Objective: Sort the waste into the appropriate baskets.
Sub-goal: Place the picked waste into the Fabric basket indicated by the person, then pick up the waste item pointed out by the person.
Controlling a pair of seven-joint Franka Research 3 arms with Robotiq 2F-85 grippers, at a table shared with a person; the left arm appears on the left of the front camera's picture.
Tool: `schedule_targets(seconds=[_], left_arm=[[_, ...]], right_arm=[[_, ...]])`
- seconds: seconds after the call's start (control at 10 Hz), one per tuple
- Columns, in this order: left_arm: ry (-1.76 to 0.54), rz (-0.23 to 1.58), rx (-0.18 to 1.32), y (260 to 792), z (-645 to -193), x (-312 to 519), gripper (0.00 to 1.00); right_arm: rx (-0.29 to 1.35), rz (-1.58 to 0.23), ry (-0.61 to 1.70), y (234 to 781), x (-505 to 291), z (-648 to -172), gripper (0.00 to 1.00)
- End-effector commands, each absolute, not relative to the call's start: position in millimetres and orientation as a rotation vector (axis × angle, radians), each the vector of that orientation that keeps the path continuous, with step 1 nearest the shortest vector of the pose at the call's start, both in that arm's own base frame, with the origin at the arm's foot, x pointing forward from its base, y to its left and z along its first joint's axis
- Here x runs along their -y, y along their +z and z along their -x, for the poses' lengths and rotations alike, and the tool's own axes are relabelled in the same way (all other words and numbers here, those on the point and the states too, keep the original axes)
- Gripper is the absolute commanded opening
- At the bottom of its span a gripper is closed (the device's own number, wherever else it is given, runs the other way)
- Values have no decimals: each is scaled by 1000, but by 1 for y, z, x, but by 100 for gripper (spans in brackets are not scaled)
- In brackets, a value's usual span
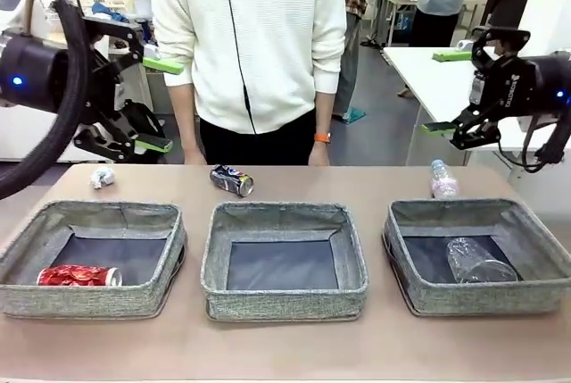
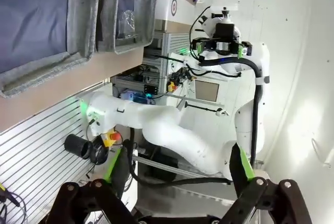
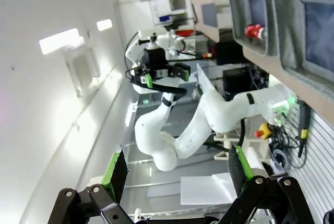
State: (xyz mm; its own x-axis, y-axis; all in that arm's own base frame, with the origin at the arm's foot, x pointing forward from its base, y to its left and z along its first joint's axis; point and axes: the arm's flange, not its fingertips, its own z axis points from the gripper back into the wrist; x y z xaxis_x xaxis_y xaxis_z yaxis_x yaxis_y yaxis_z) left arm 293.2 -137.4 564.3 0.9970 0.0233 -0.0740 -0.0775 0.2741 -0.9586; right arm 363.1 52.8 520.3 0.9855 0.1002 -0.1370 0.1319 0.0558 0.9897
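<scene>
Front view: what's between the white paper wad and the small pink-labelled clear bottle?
Front view: a dark blue soda can on its side, nearer the white paper wad than the small pink-labelled clear bottle. Otherwise bare brown tabletop.

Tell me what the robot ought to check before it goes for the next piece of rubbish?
1. Left gripper open, holding nothing: ok.
2. Right gripper open, holding nothing: ok.
3. Unsorted waste in the open on the table: dark blue soda can, white paper wad, pink-labelled bottle: ok.
4. Sorted so far: dented red soda can in the left basket, clear plastic cup in the right basket: ok.
5. Person's hand clear of the blue can: cannot tell; it hangs at the far edge.
</scene>
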Motion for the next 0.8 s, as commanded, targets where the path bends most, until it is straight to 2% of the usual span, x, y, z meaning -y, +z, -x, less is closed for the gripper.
schedule_targets(seconds=[0.0,0.7], left_arm=[[58,1262,-62,571,-301,139,100],[58,1262,-62,571,-301,139,100]], right_arm=[[-179,-1505,-11,523,-49,-358,100],[-179,-1505,-11,523,-49,-358,100]])
